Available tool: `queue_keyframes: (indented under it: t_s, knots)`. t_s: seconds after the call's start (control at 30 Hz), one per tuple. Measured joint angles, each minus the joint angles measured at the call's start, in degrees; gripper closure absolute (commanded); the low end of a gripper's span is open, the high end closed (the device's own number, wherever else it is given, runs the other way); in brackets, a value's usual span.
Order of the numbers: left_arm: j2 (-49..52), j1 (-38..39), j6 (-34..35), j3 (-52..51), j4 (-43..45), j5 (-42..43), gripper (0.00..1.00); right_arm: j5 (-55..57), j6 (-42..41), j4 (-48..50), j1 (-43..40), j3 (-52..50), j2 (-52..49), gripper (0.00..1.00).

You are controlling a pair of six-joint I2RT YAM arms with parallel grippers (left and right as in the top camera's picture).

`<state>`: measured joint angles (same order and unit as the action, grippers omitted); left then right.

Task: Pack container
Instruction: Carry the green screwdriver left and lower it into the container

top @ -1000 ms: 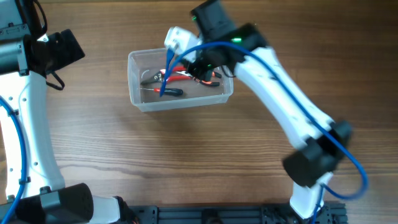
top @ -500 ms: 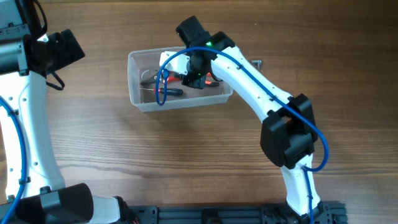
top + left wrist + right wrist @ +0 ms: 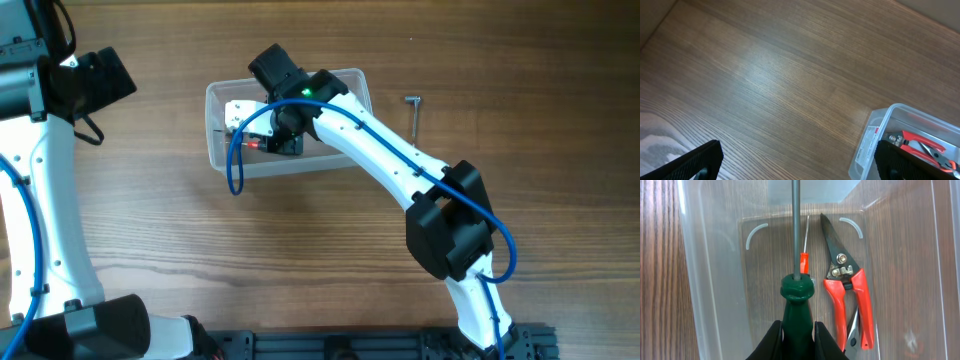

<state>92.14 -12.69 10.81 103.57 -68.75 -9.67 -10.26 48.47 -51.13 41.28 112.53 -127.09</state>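
Now we are holding our right arm (image 3: 400, 170) stretched long and low across the counter (image 3: 250, 260), from its base at the near edge up to the container (image 3: 355, 75). Its wrist is hanging over the tub's left half. A blue cable (image 3: 232, 170) is looping off the wrist and over the tub's front wall.

Our right end effector (image 3: 797, 330) is clamped on the green handle of a screwdriver (image 3: 797, 287), one finger pressing on each side. It is sitting directly above the open tub. The grey shaft is running straight ahead over the clear floor and out of the top of the wrist view, so we cannot tell whether the tip is touching anything.

Inside the tub, red-handled snips (image 3: 842, 280) are lying flat just right of the shaft, blades pointing the same way. A thin tool (image 3: 803, 260) with a red collar is lying just beside the shaft, partly behind the green handle.

Our left arm (image 3: 40, 180) is standing upright at the far left, well apart from the tub. Our left end effector (image 3: 805, 162) is hanging with its fingers wide apart over bare wood, with a corner of the tub and the snips at the lower right of its view. A small hex key (image 3: 413, 108) is lying on the wood to the right of the tub.
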Motion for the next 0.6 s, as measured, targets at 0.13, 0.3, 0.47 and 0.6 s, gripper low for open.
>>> queue_keyframes:
  t_s: [0.13, 0.3, 0.47, 0.6]
  knots:
    - [0.0, 0.0, 0.0, 0.0, 0.0, 0.0, 0.0, 0.0, -1.0, -0.6, -0.3, -0.5, 0.0, 0.96]
    - [0.0, 0.0, 0.0, 0.0, 0.0, 0.0, 0.0, 0.0, -3.1, -1.5, -0.4, -0.7, 0.0, 0.81]
    - [0.0, 0.0, 0.0, 0.0, 0.0, 0.0, 0.0, 0.0, -5.4, -2.0, -0.4, -0.7, 0.0, 0.72]
    - [0.0, 0.0, 0.0, 0.0, 0.0, 0.0, 0.0, 0.0, -6.0, -2.1, -0.4, -0.7, 0.0, 0.61]
